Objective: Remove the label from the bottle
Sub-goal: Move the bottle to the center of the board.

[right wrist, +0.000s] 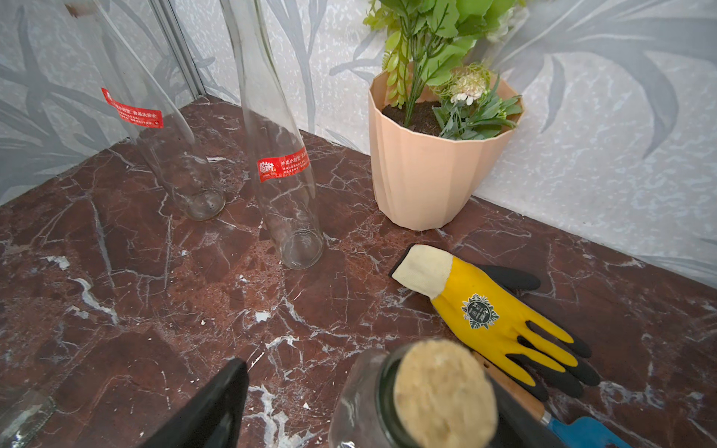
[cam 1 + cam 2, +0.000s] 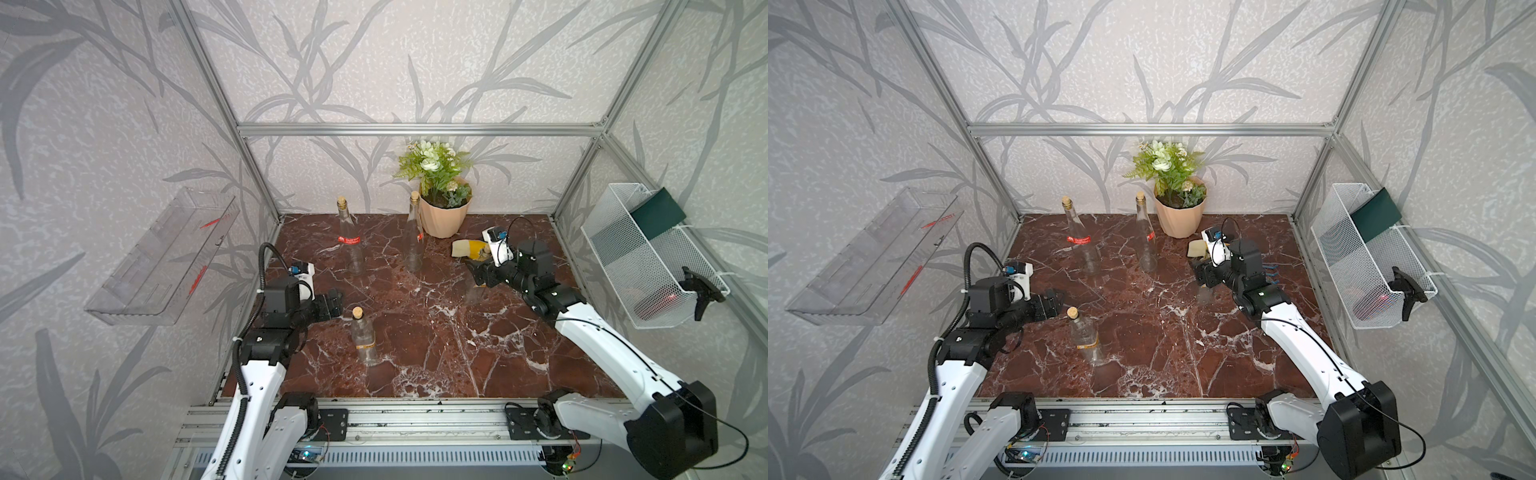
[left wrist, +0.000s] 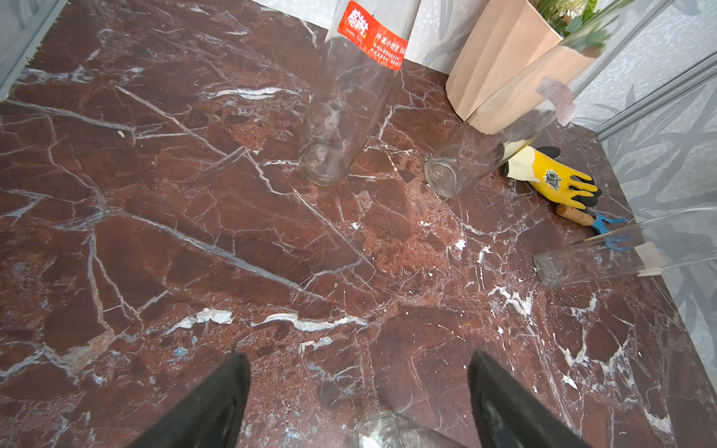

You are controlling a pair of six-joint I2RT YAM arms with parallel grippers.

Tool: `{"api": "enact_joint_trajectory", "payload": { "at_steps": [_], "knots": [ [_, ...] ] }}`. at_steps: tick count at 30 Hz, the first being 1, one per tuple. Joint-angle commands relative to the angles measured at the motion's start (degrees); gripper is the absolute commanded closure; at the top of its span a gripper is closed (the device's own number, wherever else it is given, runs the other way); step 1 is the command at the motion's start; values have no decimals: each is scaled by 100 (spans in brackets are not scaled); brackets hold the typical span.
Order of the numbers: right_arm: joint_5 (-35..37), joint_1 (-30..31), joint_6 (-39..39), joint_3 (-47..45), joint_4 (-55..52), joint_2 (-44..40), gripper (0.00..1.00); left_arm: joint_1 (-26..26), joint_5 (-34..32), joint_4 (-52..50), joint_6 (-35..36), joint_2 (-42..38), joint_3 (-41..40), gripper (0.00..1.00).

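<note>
We are holding the right gripper (image 1: 364,378) open around the upright bottle (image 1: 359,411), its cork (image 1: 442,391) sitting between the jaws; the left gripper (image 3: 357,357) is hanging open, well apart, beside a shorter bottle (image 2: 364,338)

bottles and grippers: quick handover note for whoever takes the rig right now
Left gripper: open, empty, beside the short bottle.
Right gripper: open around the corked neck of the fourth bottle, next to the glove; one finger is clear of the glass.
Two tall bottles stand at the back, red labels on.
Done: nothing, no label is off.
Left: grip a bottle, peel its label.
</note>
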Motion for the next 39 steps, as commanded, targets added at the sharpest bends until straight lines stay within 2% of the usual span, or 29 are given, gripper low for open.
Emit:
{"api": "enact_joint_trajectory", "payload": {
  "at_steps": [1,13,19,29,39],
  "knots": [
    [-44,9,-56,169,302,106,19,-17,158,33,-136,-13,-119,11],
    [-11,-44,-62,160,553,310,54,-18,160,163,-172,109,-180,11],
    [-118,-29,-10,211,664,342,68,-18,159,259,-229,169,-220,11],
    [449,455,-67,880,1056,977,77,-15,168,492,-342,266,-321,11],
    [896,545,141,1276,1888,1671,78,-27,183,638,-436,270,-428,12]
  ]
}}
